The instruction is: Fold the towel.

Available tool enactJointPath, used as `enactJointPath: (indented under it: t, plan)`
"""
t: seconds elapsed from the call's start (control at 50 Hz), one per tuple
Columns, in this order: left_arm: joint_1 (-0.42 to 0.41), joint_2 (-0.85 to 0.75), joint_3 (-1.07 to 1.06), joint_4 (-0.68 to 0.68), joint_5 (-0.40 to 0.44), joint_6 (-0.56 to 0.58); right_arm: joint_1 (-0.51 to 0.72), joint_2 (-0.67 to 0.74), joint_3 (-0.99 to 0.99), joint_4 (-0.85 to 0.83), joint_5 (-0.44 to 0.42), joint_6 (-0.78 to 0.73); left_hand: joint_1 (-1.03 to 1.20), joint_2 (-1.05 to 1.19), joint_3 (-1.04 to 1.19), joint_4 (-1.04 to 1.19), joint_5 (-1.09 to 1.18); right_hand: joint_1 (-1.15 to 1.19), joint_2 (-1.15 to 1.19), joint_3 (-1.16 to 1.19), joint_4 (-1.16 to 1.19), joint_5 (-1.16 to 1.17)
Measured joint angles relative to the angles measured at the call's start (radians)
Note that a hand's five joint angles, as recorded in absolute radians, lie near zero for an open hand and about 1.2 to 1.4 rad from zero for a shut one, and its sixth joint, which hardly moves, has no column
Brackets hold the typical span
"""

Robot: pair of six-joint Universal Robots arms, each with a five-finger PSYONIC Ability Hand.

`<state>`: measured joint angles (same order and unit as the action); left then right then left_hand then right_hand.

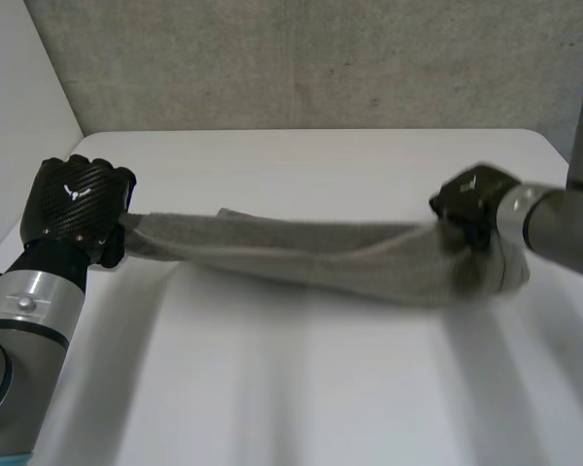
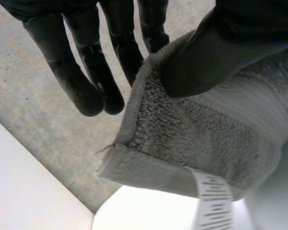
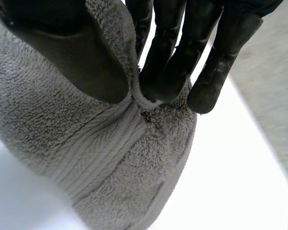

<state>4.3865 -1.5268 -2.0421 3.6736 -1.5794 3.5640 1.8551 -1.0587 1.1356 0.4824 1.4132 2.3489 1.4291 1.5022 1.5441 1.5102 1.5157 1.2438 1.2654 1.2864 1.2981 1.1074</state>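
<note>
A grey towel [image 1: 311, 254] hangs stretched between both hands, lifted off the white table [image 1: 301, 388] and sagging in the middle. My left hand [image 1: 76, 209] is shut on the towel's left end; in the left wrist view its thumb [image 2: 216, 48] pinches a hemmed corner of the towel [image 2: 182, 139] against a finger, and a white label [image 2: 213, 201] dangles from that corner. My right hand [image 1: 474, 204] is shut on the towel's right end; in the right wrist view its thumb [image 3: 81, 52] and fingers [image 3: 175, 57] squeeze a bunch of the towel [image 3: 96, 153].
A grey wall [image 1: 301, 58] rises behind the table's far edge. The table's left edge runs close beside my left arm [image 1: 24, 320]. My right arm [image 1: 564, 228] comes in from the right side.
</note>
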Motion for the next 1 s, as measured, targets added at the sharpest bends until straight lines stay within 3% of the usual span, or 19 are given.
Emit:
enactJointPath:
  t: [0.1,0.14,0.3,0.7,0.84,1.0]
  plan:
    - [-0.007,-0.004,-0.015,0.002,0.01,0.001,-0.003,-0.039,0.187,-0.048,-0.027,0.001,0.0,0.0,0.0,0.0,0.0,-0.521,-0.525,-0.55,-0.56,-0.56]
    - [-0.009,-0.013,-0.019,0.003,0.013,0.001,-0.007,-0.048,0.252,-0.095,-0.033,0.002,0.0,0.0,0.0,0.0,0.0,-0.634,-0.608,-0.655,-0.666,-0.67]
    - [-0.013,-0.051,-0.021,0.007,0.017,0.001,-0.042,-0.083,0.364,-0.247,-0.045,0.018,0.0,0.0,0.0,0.0,0.0,-0.649,-0.608,-0.665,-0.683,-0.694]
    - [-0.012,-0.066,-0.023,0.012,0.016,0.001,-0.079,-0.098,0.415,-0.346,-0.101,0.04,0.0,0.0,0.0,0.0,0.0,-0.562,-0.605,-0.606,-0.616,-0.597]
    - [-0.012,-0.083,-0.023,0.013,0.016,0.002,-0.101,-0.19,0.474,-0.353,-0.121,0.088,0.0,0.0,0.0,0.0,0.0,-0.573,-0.605,-0.606,-0.616,-0.615]
    - [-0.012,-0.095,-0.023,0.013,0.016,0.002,-0.112,-0.338,0.611,-0.388,-0.208,0.122,0.0,0.0,0.0,0.0,0.0,-0.575,-0.607,-0.608,-0.619,-0.626]
